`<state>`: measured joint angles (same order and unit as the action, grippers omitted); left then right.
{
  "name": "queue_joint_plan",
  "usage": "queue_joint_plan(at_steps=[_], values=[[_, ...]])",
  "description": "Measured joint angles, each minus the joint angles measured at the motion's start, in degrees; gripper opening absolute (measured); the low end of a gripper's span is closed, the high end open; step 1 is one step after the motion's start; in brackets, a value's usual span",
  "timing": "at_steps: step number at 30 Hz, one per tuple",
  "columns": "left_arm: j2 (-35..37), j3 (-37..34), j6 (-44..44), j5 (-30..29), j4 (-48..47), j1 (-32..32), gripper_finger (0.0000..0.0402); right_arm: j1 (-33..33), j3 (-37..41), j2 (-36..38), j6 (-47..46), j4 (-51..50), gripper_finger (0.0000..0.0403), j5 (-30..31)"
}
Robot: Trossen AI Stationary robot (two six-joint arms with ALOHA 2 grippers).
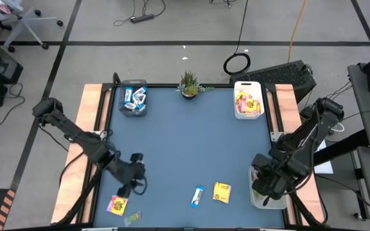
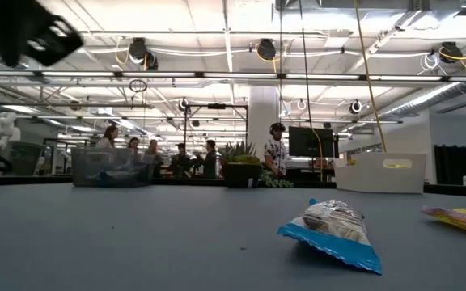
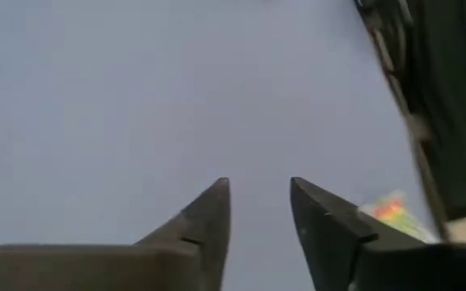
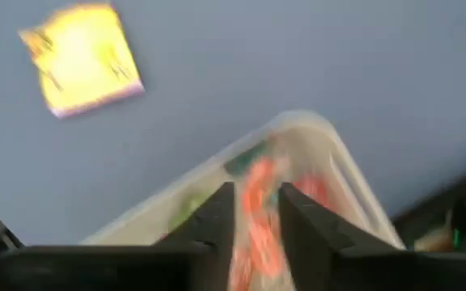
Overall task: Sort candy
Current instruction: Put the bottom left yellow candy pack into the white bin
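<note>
- My left hand (image 1: pixel 128 181) sits lower left of the high view over bare tabletop (image 1: pixel 185 141), fingers (image 3: pixel 209 218) parted with nothing between them.
- My right hand (image 4: pixel 257 214) hangs over the clear bin (image 1: pixel 265 196) at lower right, fingers slightly apart with nothing between them; a red wrapped piece (image 4: pixel 259 218) lies in the bin below.
- Loose candy at bottom: yellow packet (image 1: pixel 221 192), blue-and-white bar (image 1: pixel 197 196), another yellow packet (image 1: pixel 117 205).

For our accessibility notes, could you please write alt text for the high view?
Two dark arms work over a blue table: the left gripper hovers near a yellow packet at the near left corner, and the right gripper is over a clear bin at the near right. A blue bar and another yellow packet lie between them; two candy bins and a plant line the far edge.
</note>
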<state>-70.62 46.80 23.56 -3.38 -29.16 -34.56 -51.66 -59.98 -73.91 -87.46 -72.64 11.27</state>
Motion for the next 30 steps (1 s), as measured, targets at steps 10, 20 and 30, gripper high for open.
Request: queue_joint_plan(at_steps=[10, 20, 30], values=[[-4.7, 0.4, 29.5, 3.2, -1.5, -16.1, 0.0041, 3.8, -2.0, 0.0, 12.3, 3.7, 0.0025, 10.2], [-15.4, 0.3, 42.2, 6.7, -1.8, -20.7, 0.0145, 7.1, -2.0, 0.0, 18.4, 5.7, 0.0015, 12.6], [-22.1, 0.5, 43.6, 13.2, -2.0, -20.6, 0.0236, 8.2, -2.0, 0.0, 25.6, 10.8, 0.0011, 14.2]])
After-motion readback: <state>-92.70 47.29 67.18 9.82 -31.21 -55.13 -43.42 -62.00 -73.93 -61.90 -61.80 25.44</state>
